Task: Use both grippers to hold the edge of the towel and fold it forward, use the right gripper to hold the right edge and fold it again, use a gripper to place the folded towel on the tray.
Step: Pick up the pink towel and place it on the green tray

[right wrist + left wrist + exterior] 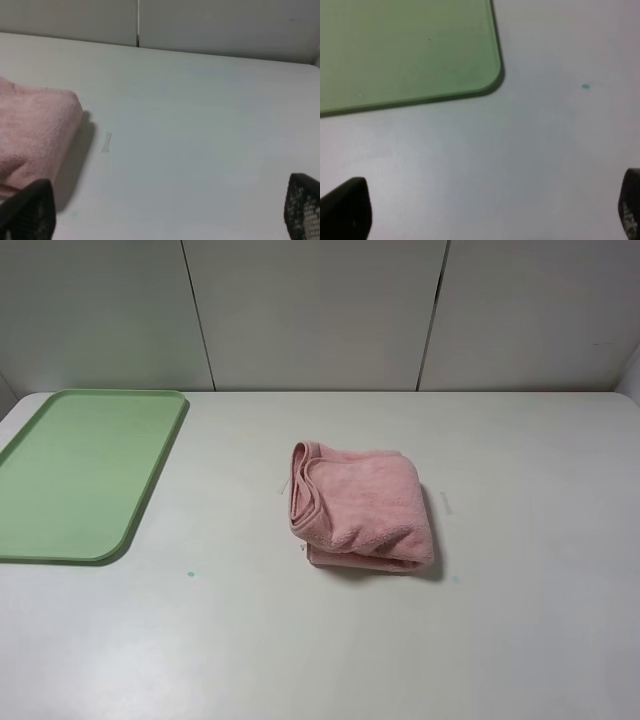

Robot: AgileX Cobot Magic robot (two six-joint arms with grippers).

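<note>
Found left gripper (487, 210) spread wide, pinching nothing, with the tray (405, 50) corner just ahead of it. Found right gripper (165, 210) likewise spread and empty, towel (35, 130) lying just to one side of it, off the tray, folded in loose layers on the table (200, 125). Judged likely: catching only the top layer and spilling the folds open in transit. Made out no label, brand or writing anywhere.

Tray (80, 475) partly out of frame
</note>
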